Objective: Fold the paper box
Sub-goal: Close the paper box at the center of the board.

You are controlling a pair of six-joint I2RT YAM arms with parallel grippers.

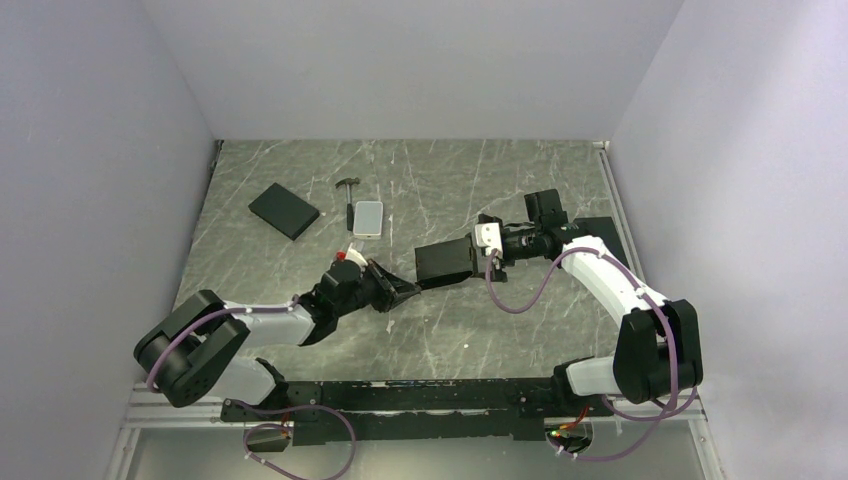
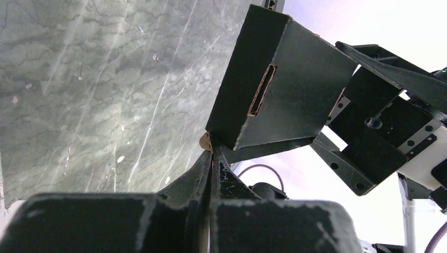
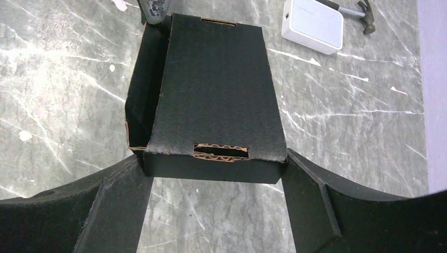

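The paper box (image 1: 445, 262), matte black with a slot in its end wall, hangs above the middle of the table, partly folded with one side still open. My right gripper (image 1: 480, 252) clamps it from the right. In the right wrist view its fingers (image 3: 311, 195) press both ends of the box's (image 3: 216, 89) near wall, with the right gripper (image 3: 213, 166) spread wide. My left gripper (image 1: 412, 290) reaches in from the left. In the left wrist view the left gripper (image 2: 212, 155) is pinched shut on a thin lower corner edge of the box (image 2: 279, 89).
A plain black slab (image 1: 284, 210) lies at the back left. A small hammer (image 1: 348, 195) and a silver-grey case (image 1: 368, 217) sit beside it, and both show in the right wrist view, case (image 3: 312, 26) and hammer (image 3: 363, 13). Another black sheet (image 1: 607, 232) lies under the right arm.
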